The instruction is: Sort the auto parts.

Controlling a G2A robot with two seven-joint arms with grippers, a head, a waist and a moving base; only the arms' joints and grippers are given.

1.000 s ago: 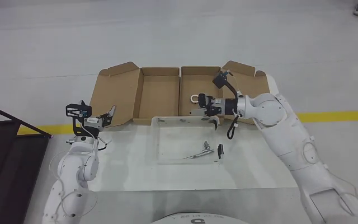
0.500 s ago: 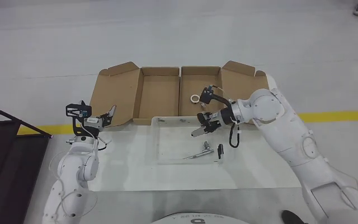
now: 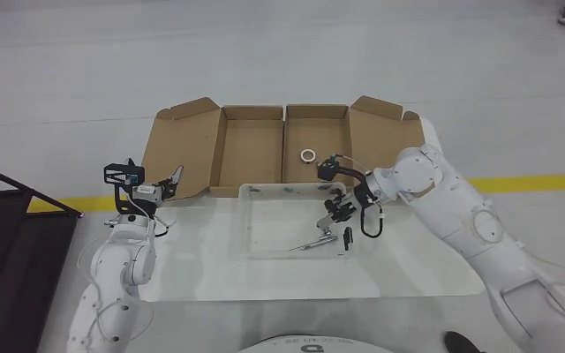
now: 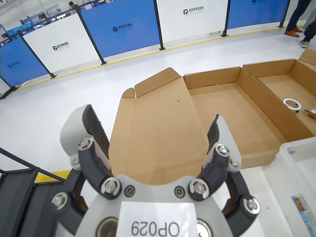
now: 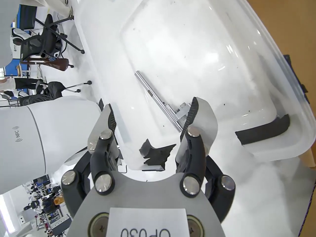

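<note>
Hovering over the near right part of the clear plastic bin [image 3: 249, 221] [image 5: 259, 33], our right end effector [image 3: 334, 214] [image 5: 151, 107] has its fingers spread wide and grips nothing. Under it we see a slim metal shaft [image 3: 311, 243] [image 5: 155, 99] on the bin floor, with a small black part [image 3: 347, 236] just to its right. A metal ring [image 3: 306, 155] [image 4: 292, 104] lies in the right cardboard box [image 3: 340, 146] beyond the bin. Our left end effector [image 3: 175, 176] [image 4: 151, 114], also wide and empty, sits at the left of the counter [image 3: 203, 256], by the left box's flap [image 3: 181, 150].
</note>
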